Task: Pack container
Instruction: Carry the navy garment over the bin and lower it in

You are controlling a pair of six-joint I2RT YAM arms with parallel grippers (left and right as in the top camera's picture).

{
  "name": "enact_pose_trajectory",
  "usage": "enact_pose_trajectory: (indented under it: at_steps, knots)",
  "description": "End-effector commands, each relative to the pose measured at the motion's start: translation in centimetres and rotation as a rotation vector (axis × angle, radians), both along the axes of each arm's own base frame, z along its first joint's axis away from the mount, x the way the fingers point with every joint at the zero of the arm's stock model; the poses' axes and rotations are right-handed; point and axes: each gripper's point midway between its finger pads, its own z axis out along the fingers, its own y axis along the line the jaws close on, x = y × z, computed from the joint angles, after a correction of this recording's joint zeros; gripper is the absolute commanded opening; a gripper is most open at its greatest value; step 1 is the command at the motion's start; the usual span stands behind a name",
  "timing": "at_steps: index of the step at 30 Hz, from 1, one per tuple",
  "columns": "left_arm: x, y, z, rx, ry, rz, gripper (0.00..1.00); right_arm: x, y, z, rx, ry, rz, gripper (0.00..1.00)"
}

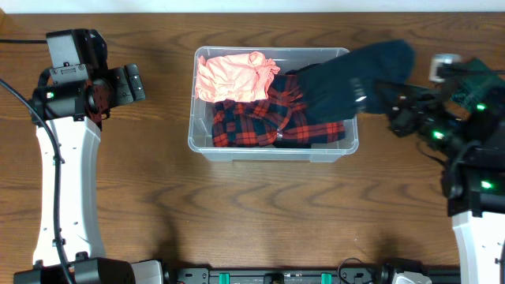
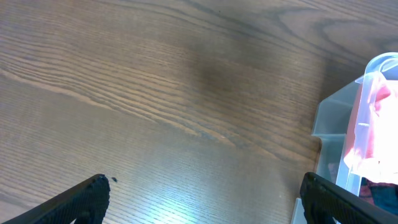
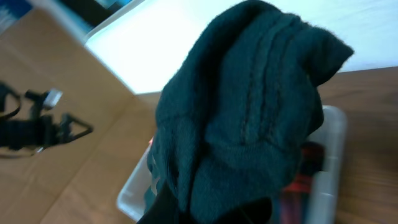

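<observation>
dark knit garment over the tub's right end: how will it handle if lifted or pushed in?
Probably floppy: the dark knit garment hangs in soft folds and sags across the container rim. Likely light but bulky, so it may ride up over the plaid shirt unless pressed down. The ribbed knit looks grippy, so it is unlikely to slip.

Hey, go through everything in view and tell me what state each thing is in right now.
container: upright, no lid on, partly filled.
pink garment: crumpled inside the container.
plaid garment: crumpled inside the container, beside the pink one.
dark garment: bunched, gripped, hanging over the container's right end, partly outside the rim.
left pincer: open, empty, above the table.
right pincer: shut on the dark garment.
</observation>
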Motion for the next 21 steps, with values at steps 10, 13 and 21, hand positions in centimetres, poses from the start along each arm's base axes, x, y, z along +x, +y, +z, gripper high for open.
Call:
enact_pose_trajectory:
  at_steps: [10,13,21]
  knots:
    - [0.0,0.2,-0.5,-0.004,0.013,0.013,0.98,3.5,10.0,-3.5,0.062,0.149,-0.002,0.01]
    - [0.0,0.2,-0.5,-0.004,0.013,0.013,0.98,4.6,12.7,-5.6,0.125,0.249,-0.075,0.01]
    - [0.0,0.2,-0.5,-0.004,0.013,0.013,0.98,5.8,18.5,-9.7,0.264,0.38,-0.221,0.01]
